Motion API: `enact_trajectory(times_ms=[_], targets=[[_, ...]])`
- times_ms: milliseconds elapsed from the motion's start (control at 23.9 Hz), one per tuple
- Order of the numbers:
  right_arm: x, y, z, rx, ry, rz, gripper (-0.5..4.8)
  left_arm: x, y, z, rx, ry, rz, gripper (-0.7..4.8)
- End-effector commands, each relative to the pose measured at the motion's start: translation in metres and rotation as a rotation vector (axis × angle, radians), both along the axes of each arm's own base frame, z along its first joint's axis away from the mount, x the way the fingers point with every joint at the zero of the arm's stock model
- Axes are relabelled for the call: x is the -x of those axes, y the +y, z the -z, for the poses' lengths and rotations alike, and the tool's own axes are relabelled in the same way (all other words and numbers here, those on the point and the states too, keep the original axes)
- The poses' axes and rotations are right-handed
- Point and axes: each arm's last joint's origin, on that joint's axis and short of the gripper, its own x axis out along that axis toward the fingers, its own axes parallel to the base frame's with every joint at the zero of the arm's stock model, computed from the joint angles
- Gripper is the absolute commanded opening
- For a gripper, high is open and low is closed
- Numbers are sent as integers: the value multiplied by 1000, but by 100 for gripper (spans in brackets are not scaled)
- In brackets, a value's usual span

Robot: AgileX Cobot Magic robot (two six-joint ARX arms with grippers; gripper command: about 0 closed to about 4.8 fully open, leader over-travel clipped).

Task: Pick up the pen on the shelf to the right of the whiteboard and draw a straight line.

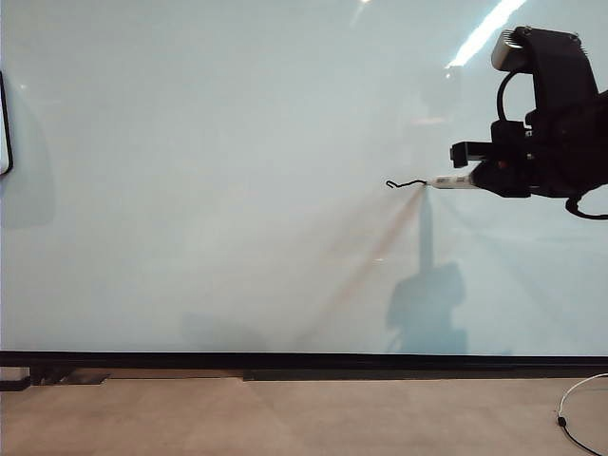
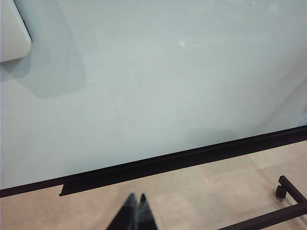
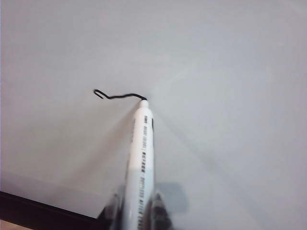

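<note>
The right gripper (image 3: 135, 211) clenches the pen (image 3: 141, 158), tip on the whiteboard (image 1: 190, 142), the straight line (image 3: 117, 95) only begun, while the left gripper (image 2: 134, 211) is held closed and empty at about the same height.

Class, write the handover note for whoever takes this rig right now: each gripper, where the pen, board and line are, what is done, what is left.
Right gripper: shut on the pen, on the right of the exterior view, pen tip at the whiteboard.
Left gripper: shut, empty, held up at about the right gripper's height, away from the work.
Done: pen picked up; a short, wavy line with a hook at its far end runs to the tip.
Left: lengthen the stroke and keep it straighter.
</note>
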Motion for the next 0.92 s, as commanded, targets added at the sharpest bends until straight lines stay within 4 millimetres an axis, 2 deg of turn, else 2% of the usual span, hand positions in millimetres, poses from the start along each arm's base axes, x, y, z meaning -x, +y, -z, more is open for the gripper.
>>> enact_trajectory(times_ms=[42,919], targets=[[1,-3,-3,-7,-27,64,-6,0,0,-2,-5,-11,6,-5],[10,-15,-6,60,-32,290,-6,0,0,-2,-5,-11,6,-5]])
